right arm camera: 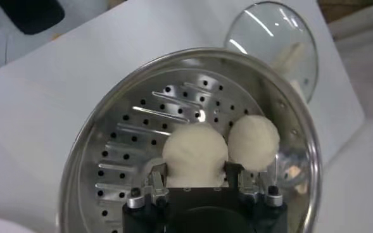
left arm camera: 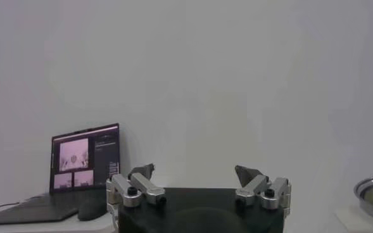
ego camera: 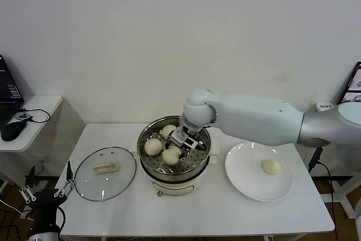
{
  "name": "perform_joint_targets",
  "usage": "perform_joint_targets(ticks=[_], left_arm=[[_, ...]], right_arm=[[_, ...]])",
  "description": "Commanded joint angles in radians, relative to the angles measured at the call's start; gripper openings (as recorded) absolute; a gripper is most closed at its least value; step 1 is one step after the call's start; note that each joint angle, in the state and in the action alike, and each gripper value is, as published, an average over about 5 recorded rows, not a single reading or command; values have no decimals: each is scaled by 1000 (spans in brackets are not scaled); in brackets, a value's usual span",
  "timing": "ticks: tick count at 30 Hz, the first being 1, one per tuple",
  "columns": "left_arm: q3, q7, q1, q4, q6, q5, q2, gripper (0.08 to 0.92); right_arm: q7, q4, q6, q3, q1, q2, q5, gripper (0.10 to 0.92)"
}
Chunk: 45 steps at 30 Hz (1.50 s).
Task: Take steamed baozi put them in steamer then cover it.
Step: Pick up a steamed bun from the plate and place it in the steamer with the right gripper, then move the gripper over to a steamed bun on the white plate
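Three baozi sit in the steamer. My right end effector grasps the 6 o'clock one. My left end effector hangs released off the desk's 9 o'clock edge.

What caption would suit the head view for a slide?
Right gripper lowers a third baozi into the steamer; one waits on the plate.
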Motion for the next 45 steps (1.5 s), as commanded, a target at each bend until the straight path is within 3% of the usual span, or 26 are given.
perform_joint_targets(ticks=[1, 10, 18, 21, 34, 39, 45], left_arm=[[1, 0, 2, 3, -2, 0, -1, 823], [-5, -2, 2, 3, -3, -6, -1, 823], [-6, -1, -1, 2, -1, -6, 0, 823], [-9, -1, 0, 0, 0, -8, 3, 823], [0, 3, -24, 10, 6, -16, 24, 823], [15, 3, -33, 24, 5, -14, 33, 823], [21, 3, -34, 28, 4, -12, 39, 823]], right_arm=[[6, -4, 40, -14, -18, 25, -46, 577], [6, 6, 43, -18, -20, 9, -36, 587], [24, 22, 25, 17, 5, -35, 3, 780], [19, 40, -14, 42, 32, -80, 42, 812], [25, 211, -354, 75, 105, -509, 187, 823], [-3, 218, -352, 100, 30, -684, 121, 823], [-53, 151, -252, 206, -131, -770, 1, 823]])
